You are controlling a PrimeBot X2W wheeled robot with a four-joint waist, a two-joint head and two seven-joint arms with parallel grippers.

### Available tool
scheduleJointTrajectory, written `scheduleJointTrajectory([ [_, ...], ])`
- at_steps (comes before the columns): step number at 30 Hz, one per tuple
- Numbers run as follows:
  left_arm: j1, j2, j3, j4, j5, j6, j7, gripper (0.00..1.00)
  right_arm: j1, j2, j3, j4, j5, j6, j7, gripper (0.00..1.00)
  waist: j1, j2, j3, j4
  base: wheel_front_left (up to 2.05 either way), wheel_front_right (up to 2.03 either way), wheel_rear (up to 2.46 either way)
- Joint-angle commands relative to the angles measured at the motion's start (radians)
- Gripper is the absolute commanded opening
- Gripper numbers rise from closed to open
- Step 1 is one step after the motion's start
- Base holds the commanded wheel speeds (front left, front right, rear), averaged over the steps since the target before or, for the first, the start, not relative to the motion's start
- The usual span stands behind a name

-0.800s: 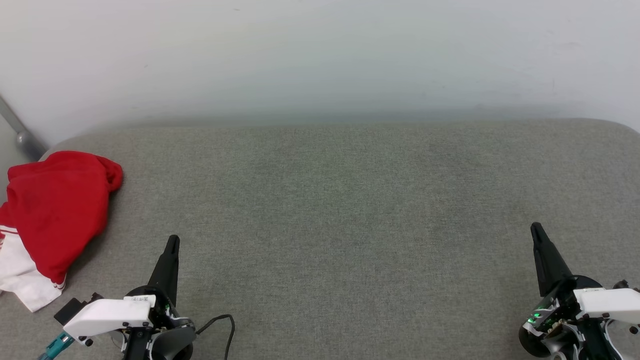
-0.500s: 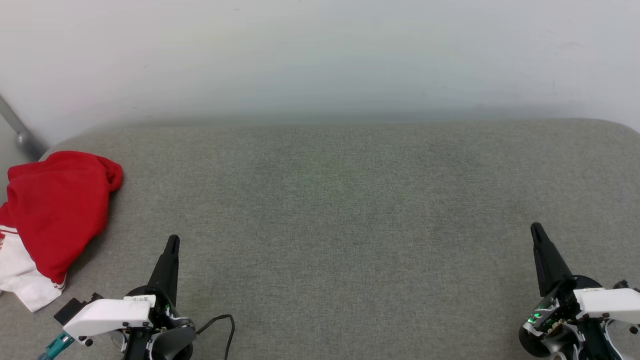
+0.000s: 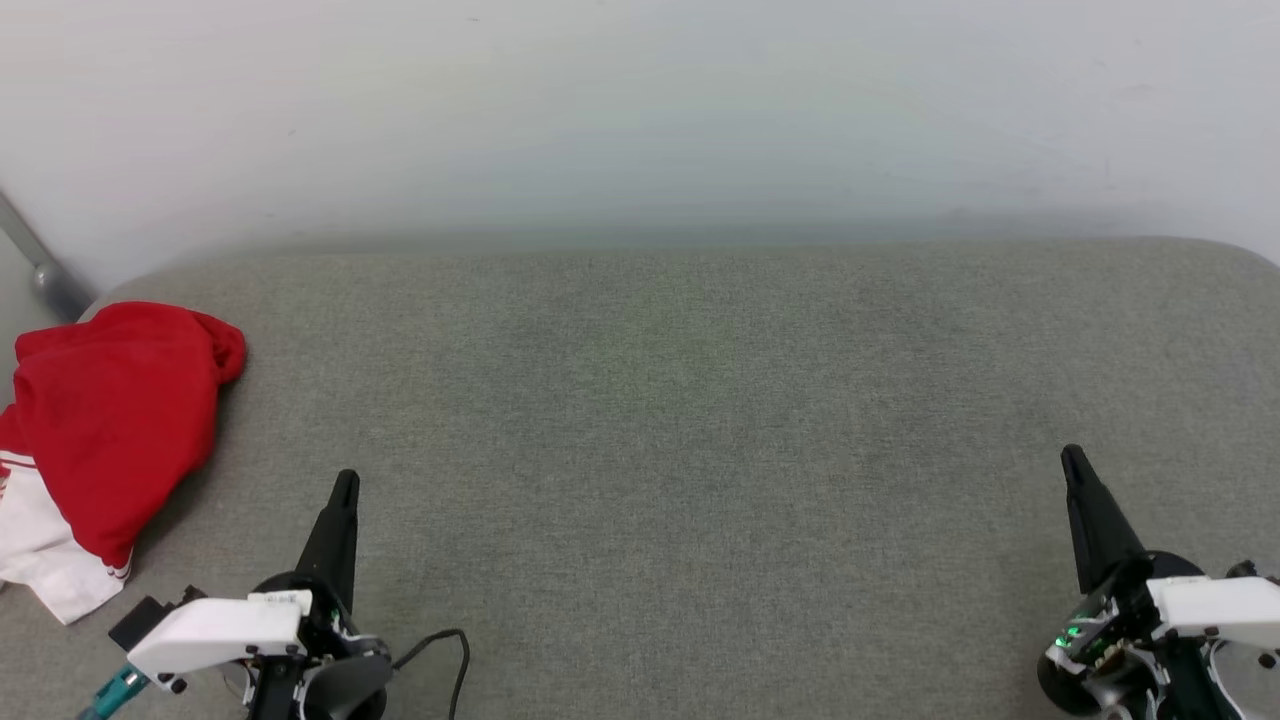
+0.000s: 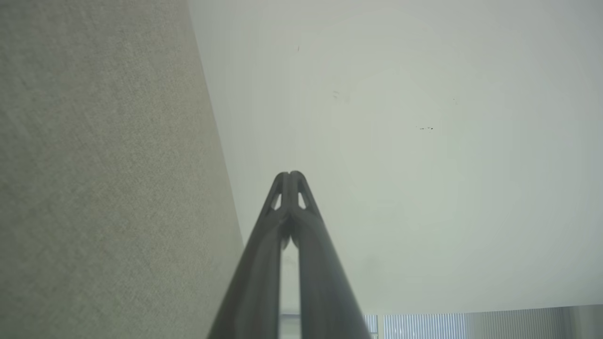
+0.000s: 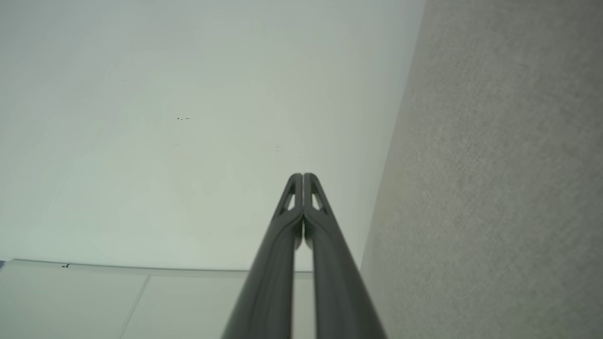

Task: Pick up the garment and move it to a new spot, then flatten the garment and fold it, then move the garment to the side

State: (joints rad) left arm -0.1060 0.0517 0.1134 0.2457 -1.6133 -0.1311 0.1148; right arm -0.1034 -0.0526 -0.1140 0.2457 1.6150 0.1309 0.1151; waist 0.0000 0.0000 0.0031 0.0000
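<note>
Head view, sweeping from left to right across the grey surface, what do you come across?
Crumpled red and white garment → left end effector → right end effector

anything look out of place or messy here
Only the red T-shirt with white striped-trim sleeve: it lies bunched in a rumpled heap at the far left edge of the grey fabric surface, neither flat nor neatly folded. Nothing looks spilled or damaged.
</note>
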Motion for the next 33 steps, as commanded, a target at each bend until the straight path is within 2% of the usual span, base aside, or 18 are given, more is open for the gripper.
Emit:
scheduleJointTrajectory([
  [1, 0.0, 0.0, 0.0, 0.0, 0.0, 0.0, -0.001, 1.0, 0.0, 0.0, 0.0, 0.0, 0.0, 0.0, -0.001, 1.0, 0.0, 0.0, 0.0, 0.0, 0.0, 0.0, 0.0],
  [9, 0.026, -0.003, -0.014, 0.004, 0.028, 0.0, -0.028, 1.0, 0.03, 0.001, 0.0, 0.014, -0.025, 0.0, -0.029, 1.0, 0.0, 0.0, 0.001, -0.001, 0.0, 0.0, 0.0],
  [19, 0.026, -0.002, -0.007, -0.047, 0.165, 0.035, -0.072, 1.0, 0.039, 0.001, -0.026, -0.035, -0.177, 0.0, -0.072, 1.0, 0.0, 0.0, 0.006, -0.001, 0.0, 0.0, 0.0],
  [33, 0.044, -0.002, -0.062, -0.127, 0.484, 0.129, -0.132, 1.0, 0.066, 0.001, 0.005, -0.154, -0.483, 0.0, -0.132, 1.0, 0.0, 0.0, 0.011, -0.001, 0.0, 0.0, 0.0],
])
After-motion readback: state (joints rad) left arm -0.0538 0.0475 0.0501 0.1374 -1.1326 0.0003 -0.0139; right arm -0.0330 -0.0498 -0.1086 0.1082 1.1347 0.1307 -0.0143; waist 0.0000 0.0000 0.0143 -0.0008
